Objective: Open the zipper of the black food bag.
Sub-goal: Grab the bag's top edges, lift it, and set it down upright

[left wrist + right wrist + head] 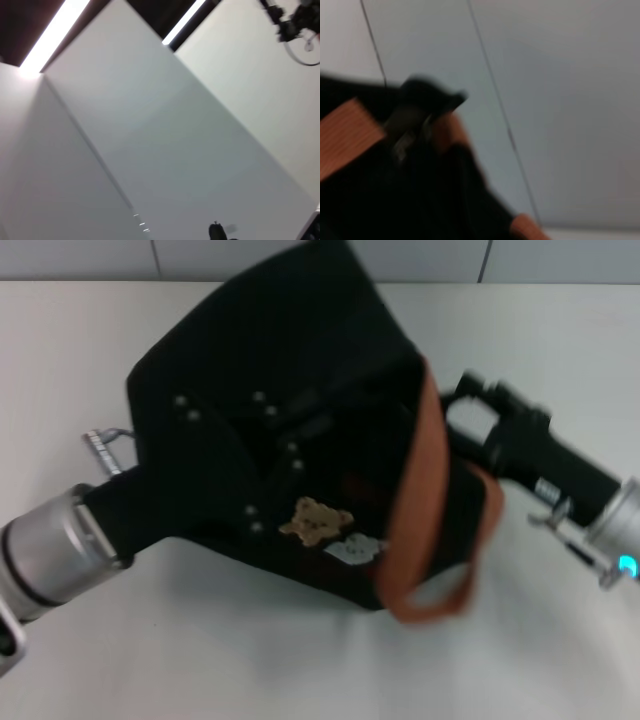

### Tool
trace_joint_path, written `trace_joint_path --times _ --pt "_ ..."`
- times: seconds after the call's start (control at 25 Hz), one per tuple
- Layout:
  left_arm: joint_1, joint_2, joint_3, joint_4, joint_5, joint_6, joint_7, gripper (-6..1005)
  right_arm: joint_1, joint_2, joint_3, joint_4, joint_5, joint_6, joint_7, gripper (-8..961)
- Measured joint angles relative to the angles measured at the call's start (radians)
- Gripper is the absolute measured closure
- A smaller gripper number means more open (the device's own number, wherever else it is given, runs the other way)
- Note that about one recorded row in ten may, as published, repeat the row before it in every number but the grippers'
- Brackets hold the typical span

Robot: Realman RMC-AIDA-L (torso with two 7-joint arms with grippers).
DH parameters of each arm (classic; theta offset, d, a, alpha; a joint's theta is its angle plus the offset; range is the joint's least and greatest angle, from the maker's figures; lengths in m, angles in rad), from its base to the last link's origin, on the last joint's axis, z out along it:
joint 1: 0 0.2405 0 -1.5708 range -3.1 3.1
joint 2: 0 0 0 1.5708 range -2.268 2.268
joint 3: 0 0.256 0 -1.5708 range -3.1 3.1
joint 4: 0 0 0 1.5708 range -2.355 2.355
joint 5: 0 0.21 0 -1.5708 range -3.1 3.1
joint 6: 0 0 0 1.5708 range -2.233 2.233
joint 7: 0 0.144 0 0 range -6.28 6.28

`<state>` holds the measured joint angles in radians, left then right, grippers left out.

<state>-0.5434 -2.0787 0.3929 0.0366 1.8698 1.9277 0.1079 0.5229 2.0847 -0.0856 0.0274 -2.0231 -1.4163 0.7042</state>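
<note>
While the white table (560, 660) lies under it, we see the black food bag (270, 390) tipped up at centre between both arms. The left gripper (150, 490), buried in the bag, is closed on it, but we cannot tell how the right gripper (462, 400), at its strap side, holds its fingers.

A boxy black fabric food bag (270, 440) fills the middle of the head view, crossed at right by an orange-brown webbing strap (415, 510). Low on its front sit a tan bear patch (315, 521) and a white one (352, 550). Beneath lies a plain white tabletop (300, 660); pale grey wall panels (200, 255) run along the top.
</note>
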Motion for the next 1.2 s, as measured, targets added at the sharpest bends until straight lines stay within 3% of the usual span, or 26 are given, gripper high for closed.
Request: trace_joint_path --times 0.2,0.32,0.36,0.52,0.68,0.88,1.2 --pt "-0.057 -0.001 0.06 -0.016 0.0 -0.03 0.026 904 -0.058 -0.001 -0.073 0.018 -0.002 0.015 0.025 122" --pt "-0.071 -0.002 0.074 -0.018 0.001 -0.036 0.026 903 -0.154 0.0 -0.06 0.016 0.016 -0.046 0.007 122" --pt "-0.074 -0.001 0.076 -0.018 0.001 -0.038 0.027 903 -0.154 0.0 -0.06 0.016 0.016 -0.046 0.007 122" --pt "-0.086 -0.001 0.091 -0.018 0.0 -0.047 0.029 907 -0.282 0.0 0.05 0.007 0.072 -0.245 -0.055 122" --pt "-0.088 -0.001 0.101 -0.021 0.0 -0.053 0.044 910 -0.323 0.002 0.118 0.009 0.074 -0.346 -0.154 122" --pt "-0.088 -0.001 0.114 -0.024 0.001 -0.057 0.052 910 -0.317 0.003 0.176 0.036 0.075 -0.463 -0.306 122" --pt "-0.098 -0.001 0.125 -0.041 0.001 -0.064 0.086 910 -0.17 0.003 0.204 0.051 0.076 -0.47 -0.375 122"
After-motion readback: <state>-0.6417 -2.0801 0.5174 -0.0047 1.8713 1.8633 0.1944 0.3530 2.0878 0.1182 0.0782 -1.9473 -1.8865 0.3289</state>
